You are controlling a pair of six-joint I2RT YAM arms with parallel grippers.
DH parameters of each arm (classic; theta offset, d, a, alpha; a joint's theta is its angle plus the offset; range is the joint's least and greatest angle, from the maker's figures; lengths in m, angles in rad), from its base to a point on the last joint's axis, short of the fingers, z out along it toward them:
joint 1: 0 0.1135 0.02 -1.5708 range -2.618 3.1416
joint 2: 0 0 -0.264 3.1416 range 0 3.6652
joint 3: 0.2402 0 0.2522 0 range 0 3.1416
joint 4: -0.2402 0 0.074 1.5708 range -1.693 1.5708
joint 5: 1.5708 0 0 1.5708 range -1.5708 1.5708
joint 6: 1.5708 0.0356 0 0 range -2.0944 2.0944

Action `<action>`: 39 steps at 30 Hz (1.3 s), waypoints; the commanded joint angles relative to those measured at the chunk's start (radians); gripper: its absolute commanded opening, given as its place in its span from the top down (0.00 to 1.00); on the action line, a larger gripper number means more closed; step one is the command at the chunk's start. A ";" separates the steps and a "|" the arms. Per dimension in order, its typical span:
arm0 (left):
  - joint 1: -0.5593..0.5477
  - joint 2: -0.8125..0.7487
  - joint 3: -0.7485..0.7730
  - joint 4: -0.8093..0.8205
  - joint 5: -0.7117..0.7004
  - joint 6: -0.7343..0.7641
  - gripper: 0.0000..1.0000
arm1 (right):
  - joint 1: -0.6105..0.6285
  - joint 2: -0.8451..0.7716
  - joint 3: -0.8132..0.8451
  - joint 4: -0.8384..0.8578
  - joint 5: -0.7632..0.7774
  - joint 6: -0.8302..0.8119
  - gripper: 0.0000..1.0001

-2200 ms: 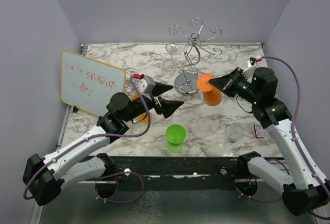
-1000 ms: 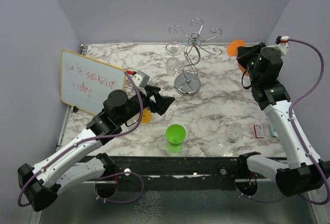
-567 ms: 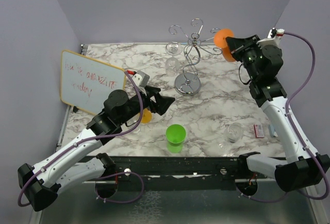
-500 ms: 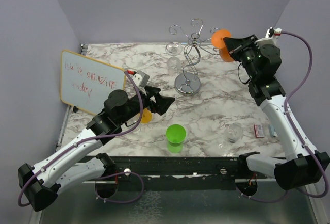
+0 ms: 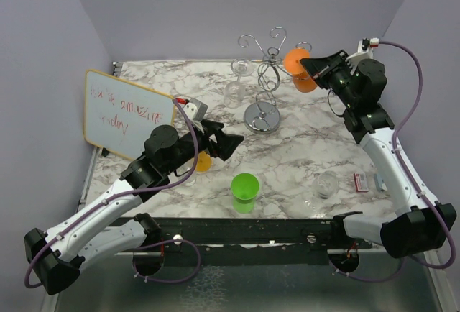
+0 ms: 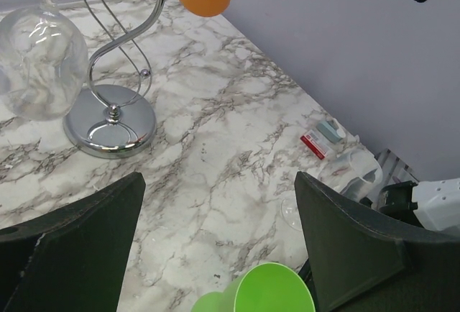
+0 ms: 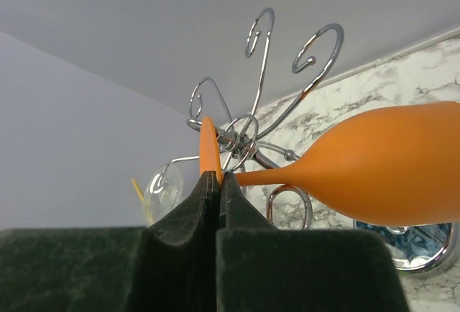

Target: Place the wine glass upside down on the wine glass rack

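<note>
The chrome wine glass rack (image 5: 263, 114) stands at the back middle of the table, its curled arms high. My right gripper (image 5: 316, 67) is shut on the flat foot (image 7: 209, 147) of an orange wine glass (image 5: 296, 62). It holds the glass high against the rack's right arms, bowl (image 7: 392, 172) towards the table. In the right wrist view the foot sits right by the rack's (image 7: 253, 134) centre wires; I cannot tell whether it is hooked on. My left gripper (image 5: 228, 141) is open and empty, high over the table left of the rack (image 6: 109, 120).
A clear glass hangs upside down on the rack's left side (image 6: 37, 64). A green cup (image 5: 244, 191) stands near the front middle. A whiteboard (image 5: 128, 114) leans at the left. A clear glass (image 5: 327, 182) and a small red box (image 5: 361, 181) are at the front right.
My right arm has carried the orange glass leftward from the back right corner up to the rack's arms. The left arm has stayed still over the last second.
</note>
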 commanded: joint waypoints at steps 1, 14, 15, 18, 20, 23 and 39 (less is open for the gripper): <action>0.000 -0.021 0.031 -0.031 -0.009 0.010 0.14 | 0.000 0.020 0.073 -0.116 -0.122 -0.035 0.99; -0.001 -0.033 0.023 -0.034 -0.033 0.004 0.14 | 0.002 0.028 0.101 -0.196 -0.155 -0.042 0.99; -0.001 -0.033 0.023 -0.035 -0.033 0.004 0.14 | 0.001 0.021 0.100 -0.203 -0.149 -0.042 0.99; 0.000 -0.033 0.022 -0.036 -0.036 0.002 0.14 | 0.000 -0.002 0.102 -0.241 -0.114 -0.046 0.99; -0.001 -0.032 0.022 -0.035 -0.036 0.000 0.14 | 0.000 -0.018 0.100 -0.259 -0.088 -0.048 0.99; -0.001 -0.032 0.022 -0.034 -0.036 0.000 0.14 | 0.000 -0.049 0.088 -0.266 -0.035 -0.051 0.99; -0.001 -0.017 0.022 -0.036 -0.039 -0.006 0.14 | 0.000 -0.059 0.072 -0.272 0.210 -0.038 0.99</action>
